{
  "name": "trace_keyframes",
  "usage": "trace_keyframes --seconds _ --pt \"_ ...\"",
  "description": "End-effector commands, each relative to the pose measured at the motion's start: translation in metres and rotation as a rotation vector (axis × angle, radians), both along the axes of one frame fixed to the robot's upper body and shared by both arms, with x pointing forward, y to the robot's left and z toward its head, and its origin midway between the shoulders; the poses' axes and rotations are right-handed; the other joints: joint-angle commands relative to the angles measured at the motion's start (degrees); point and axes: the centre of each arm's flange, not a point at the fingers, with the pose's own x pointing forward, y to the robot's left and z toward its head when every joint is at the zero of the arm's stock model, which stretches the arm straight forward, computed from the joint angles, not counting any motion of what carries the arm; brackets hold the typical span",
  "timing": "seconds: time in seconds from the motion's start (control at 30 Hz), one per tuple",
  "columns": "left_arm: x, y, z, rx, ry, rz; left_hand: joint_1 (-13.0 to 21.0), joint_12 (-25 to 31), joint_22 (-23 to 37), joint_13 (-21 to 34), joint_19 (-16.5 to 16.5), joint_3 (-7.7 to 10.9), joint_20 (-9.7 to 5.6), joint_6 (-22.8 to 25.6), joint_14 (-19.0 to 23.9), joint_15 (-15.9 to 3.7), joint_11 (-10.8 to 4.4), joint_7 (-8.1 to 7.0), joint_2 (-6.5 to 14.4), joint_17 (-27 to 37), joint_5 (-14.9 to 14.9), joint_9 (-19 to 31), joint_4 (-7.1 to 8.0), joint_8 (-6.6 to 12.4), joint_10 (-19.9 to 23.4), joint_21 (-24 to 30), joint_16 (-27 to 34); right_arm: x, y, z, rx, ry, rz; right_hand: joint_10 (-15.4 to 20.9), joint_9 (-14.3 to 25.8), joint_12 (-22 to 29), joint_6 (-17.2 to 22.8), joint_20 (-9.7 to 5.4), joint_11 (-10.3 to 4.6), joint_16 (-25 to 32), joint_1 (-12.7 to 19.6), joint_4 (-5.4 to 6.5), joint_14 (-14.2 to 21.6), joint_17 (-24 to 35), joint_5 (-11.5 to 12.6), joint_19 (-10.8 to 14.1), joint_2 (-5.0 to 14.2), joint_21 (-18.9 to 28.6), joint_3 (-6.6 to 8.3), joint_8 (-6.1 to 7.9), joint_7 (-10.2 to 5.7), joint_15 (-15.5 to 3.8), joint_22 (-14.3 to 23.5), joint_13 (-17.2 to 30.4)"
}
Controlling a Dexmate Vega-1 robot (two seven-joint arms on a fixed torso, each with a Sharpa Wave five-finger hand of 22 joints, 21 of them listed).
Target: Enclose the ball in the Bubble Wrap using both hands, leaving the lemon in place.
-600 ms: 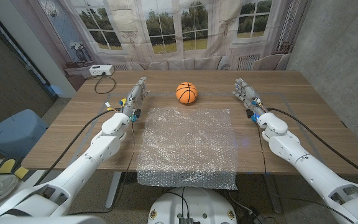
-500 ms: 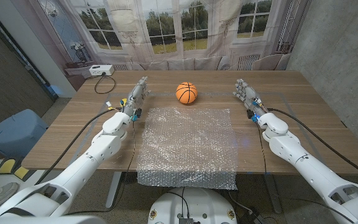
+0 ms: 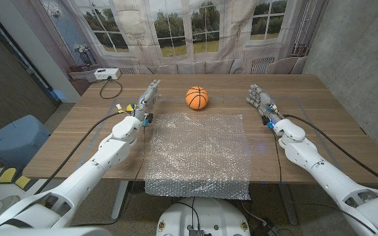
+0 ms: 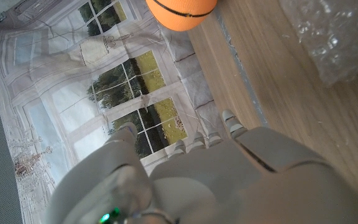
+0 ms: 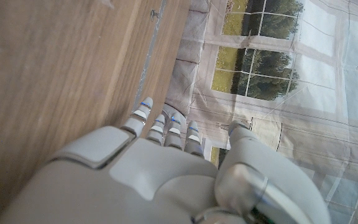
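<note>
Wooden table (image 3: 333, 131) spans the middle of the head view. Bubble Wrap (image 3: 197, 152) lies spread flat at centre frame, its lower edge hanging over the table's near edge. The left hand (image 3: 147, 98) stands at upper left of the sheet, just off its corner, fingers extended and apart, gripping nothing. The right hand (image 3: 260, 99) stands at upper right, beside the sheet's other top corner, fingers likewise extended and empty. The ball (image 3: 197, 97), orange with black seams, sits at upper centre on bare wood, just beyond the sheet's far edge, between the two hands and touching neither. A white box (image 3: 104, 74) with a cable sits at the table's upper left corner.
</note>
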Motion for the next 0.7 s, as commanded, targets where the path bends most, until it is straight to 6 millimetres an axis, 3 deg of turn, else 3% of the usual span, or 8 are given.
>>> trace_keyframes --seconds 0.03,0.33,0.47,0.63,0.7 --pt "-0.018 -0.020 0.000 0.195 0.040 0.153 1.49 1.19 0.17 0.24 2.47 0.23 0.83 -1.33 2.64 0.29 -0.57 -0.39 -1.34 0.09 -0.09 0.29 -2.35 0.84 2.40 0.34 1.15 0.003 -0.008 -0.011 -0.001 0.002 0.018 -0.10 0.32 -0.08 0.52 0.15 0.39 0.12 0.31 -0.05 -0.09 0.29 0.27 0.54 -0.02 0.13 0.57 0.28 -0.07 0.65 0.29 0.07" --pt "-0.031 -0.032 -0.001 0.386 0.075 0.277 3.13 2.55 0.31 0.31 5.39 0.42 2.09 4.46 9.21 0.89 -1.46 0.70 -2.86 0.36 -0.18 0.36 -5.61 1.92 7.98 0.59 2.19 -0.011 -0.016 -0.025 0.005 -0.010 0.013 -0.05 0.32 -0.25 0.53 0.19 0.37 0.07 0.34 -0.16 -0.03 0.27 0.27 0.54 -0.04 0.07 0.67 0.26 0.02 0.83 0.29 0.08" --pt "-0.036 -0.035 -0.002 0.480 0.094 0.337 4.20 3.75 0.36 0.31 8.74 0.42 1.94 11.49 14.18 -0.44 -2.28 1.15 -4.00 0.42 -0.17 0.41 -7.86 3.15 13.21 1.19 2.83 -0.018 -0.018 -0.031 0.006 -0.017 0.007 0.04 0.32 -0.30 0.59 0.20 0.38 0.05 0.33 -0.19 -0.02 0.28 0.27 0.57 -0.04 0.06 0.70 0.27 -0.02 0.79 0.29 0.08" --pt "-0.046 -0.039 -0.003 0.586 0.098 0.444 6.45 4.59 0.33 0.45 12.11 0.81 1.83 14.86 19.69 -2.47 -3.32 1.80 -5.00 0.47 0.02 0.54 -10.18 3.09 17.54 1.82 3.77 -0.023 -0.021 -0.040 0.011 -0.011 0.004 0.06 0.32 -0.38 0.51 0.20 0.35 0.03 0.33 -0.24 0.03 0.27 0.27 0.61 -0.07 0.05 0.73 0.23 -0.09 0.82 0.29 0.09" --pt "-0.052 -0.041 -0.002 0.646 0.094 0.504 7.44 4.75 0.31 0.50 12.93 1.02 1.49 15.75 20.78 -3.27 -3.67 1.34 -5.26 0.49 0.08 0.57 -10.81 3.15 18.49 1.97 3.91 -0.023 -0.022 -0.042 0.017 -0.009 0.004 0.06 0.32 -0.41 0.52 0.22 0.33 0.02 0.32 -0.24 0.02 0.27 0.27 0.58 -0.07 0.04 0.74 0.23 -0.06 0.83 0.29 0.09"
